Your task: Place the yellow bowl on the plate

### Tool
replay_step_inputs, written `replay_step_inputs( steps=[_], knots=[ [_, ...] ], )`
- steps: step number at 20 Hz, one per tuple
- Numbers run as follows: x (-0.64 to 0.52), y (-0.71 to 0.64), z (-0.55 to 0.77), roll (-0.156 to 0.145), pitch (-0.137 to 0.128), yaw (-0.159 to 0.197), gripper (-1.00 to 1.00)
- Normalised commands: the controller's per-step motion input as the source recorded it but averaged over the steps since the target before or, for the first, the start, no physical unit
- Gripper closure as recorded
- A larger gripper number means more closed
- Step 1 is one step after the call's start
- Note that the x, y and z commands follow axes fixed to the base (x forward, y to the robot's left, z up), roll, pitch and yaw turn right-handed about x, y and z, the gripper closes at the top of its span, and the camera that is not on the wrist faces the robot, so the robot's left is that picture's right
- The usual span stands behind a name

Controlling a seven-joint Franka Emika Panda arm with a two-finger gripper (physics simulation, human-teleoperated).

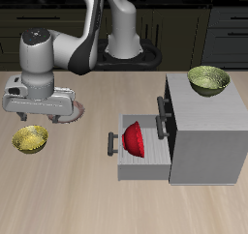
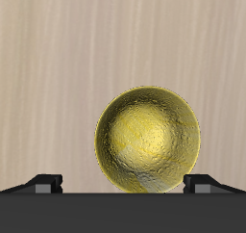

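While it hangs over the yellow bowl (image 2: 148,142), the hand (image 2: 123,183) is spread wide, holding and touching nothing.

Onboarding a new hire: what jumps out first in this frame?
The gripper hovers above the yellow bowl, which sits on the left side of the table and shows whole in the wrist view. Next, the grey cabinet with its open drawer holding a red bowl, and an olive-green bowl on top.
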Motion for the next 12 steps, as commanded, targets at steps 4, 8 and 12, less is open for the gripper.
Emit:
replay_step_inputs(
  steps=[4,8,12],
  knots=[
    [-0.05,0.01,-0.33,0.002,0.043,-0.004,-1.0],
    [-0.05,0.0,-0.26,0.004,0.034,0.001,-1.0],
    [-0.04,0.06,-0.19,0.009,0.025,-0.005,-1.0]
  ],
)
